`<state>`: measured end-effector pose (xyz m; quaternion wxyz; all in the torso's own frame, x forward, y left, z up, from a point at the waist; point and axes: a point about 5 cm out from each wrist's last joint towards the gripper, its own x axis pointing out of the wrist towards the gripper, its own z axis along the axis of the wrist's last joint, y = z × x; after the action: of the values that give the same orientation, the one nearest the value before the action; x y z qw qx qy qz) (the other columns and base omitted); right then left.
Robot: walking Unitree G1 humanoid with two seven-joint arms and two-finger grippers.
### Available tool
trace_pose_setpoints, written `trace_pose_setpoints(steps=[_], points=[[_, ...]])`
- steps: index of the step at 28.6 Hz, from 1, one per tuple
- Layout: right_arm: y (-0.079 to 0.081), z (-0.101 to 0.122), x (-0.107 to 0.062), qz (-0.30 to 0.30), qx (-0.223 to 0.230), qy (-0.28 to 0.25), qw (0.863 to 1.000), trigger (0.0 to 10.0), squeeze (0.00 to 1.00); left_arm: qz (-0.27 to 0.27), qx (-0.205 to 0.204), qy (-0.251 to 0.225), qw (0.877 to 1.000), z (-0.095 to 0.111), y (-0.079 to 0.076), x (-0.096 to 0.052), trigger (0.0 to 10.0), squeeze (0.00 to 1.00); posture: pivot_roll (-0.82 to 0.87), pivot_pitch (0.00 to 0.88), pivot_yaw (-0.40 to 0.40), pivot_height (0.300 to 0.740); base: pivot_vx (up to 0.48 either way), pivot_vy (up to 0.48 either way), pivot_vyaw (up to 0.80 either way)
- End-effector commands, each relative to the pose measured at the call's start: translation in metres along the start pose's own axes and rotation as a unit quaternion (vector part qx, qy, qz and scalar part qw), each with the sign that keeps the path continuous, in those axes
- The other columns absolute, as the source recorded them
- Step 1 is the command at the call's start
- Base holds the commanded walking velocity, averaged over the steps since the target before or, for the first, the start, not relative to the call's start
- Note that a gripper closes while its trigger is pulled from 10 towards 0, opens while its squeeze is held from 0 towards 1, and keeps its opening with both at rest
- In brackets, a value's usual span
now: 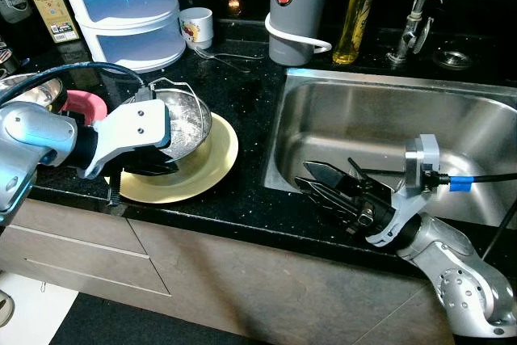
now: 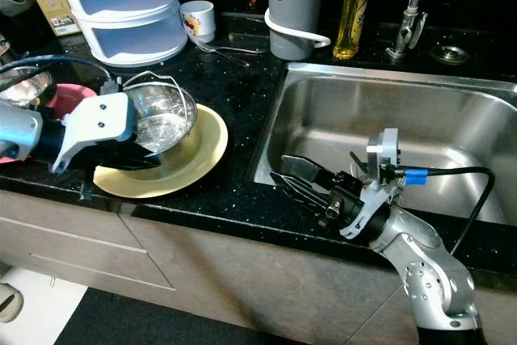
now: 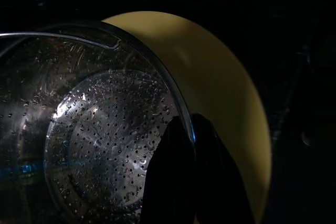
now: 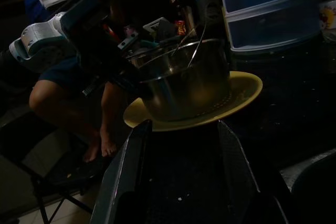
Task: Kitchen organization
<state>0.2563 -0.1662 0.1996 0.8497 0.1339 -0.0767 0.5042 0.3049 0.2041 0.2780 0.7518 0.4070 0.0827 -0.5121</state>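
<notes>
A perforated steel colander point(image 1: 187, 121) with a wire handle rests on a yellow plate point(image 1: 220, 159) on the black counter, left of the sink. My left gripper point(image 3: 193, 129) is shut on the colander's near rim, one finger inside and one outside. The colander looks slightly tipped. My right gripper point(image 1: 307, 177) hovers open over the sink's front left corner, holding nothing, its fingers pointing toward the plate. Seen along the right gripper point(image 4: 181, 129), the colander point(image 4: 184, 82) and plate point(image 4: 241, 90) lie ahead.
The steel sink point(image 1: 452, 127) spans the right side, with a faucet point(image 1: 420, 6), oil bottle point(image 1: 354, 18) and grey canister point(image 1: 295, 6) behind it. White plastic drawers point(image 1: 125, 6), a mug point(image 1: 196, 26) and a fork point(image 1: 226, 58) stand behind the plate. A person's legs point(image 4: 68, 87) are beyond the counter.
</notes>
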Motion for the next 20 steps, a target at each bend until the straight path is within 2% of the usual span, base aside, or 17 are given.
trace_pose_setpoints(steps=[1,6,11,20], points=[[-0.002,0.000,0.001,-0.010,-0.004,-0.001,1.000,10.0,0.00,0.022,0.016,-0.012,1.000,0.006,0.008,-0.006,0.0,0.00,0.00,0.053,0.011,0.740,0.000,0.000,0.00],[-0.013,0.002,0.002,-0.060,-0.002,-0.011,0.998,10.0,0.00,0.047,0.025,-0.059,0.997,0.025,0.020,-0.014,0.0,0.00,0.00,0.054,0.013,0.740,0.000,0.000,0.00],[-0.018,0.005,0.001,-0.078,-0.001,-0.019,0.997,10.0,0.00,0.034,0.031,-0.094,0.994,0.038,0.021,-0.016,0.0,0.00,0.00,0.053,0.016,0.740,0.000,0.000,0.00],[-0.026,0.012,-0.004,-0.114,-0.004,-0.033,0.993,10.0,0.00,0.023,0.032,-0.111,0.993,0.038,0.026,-0.003,0.0,0.00,-0.01,0.052,0.025,0.740,0.000,0.000,-0.80]])
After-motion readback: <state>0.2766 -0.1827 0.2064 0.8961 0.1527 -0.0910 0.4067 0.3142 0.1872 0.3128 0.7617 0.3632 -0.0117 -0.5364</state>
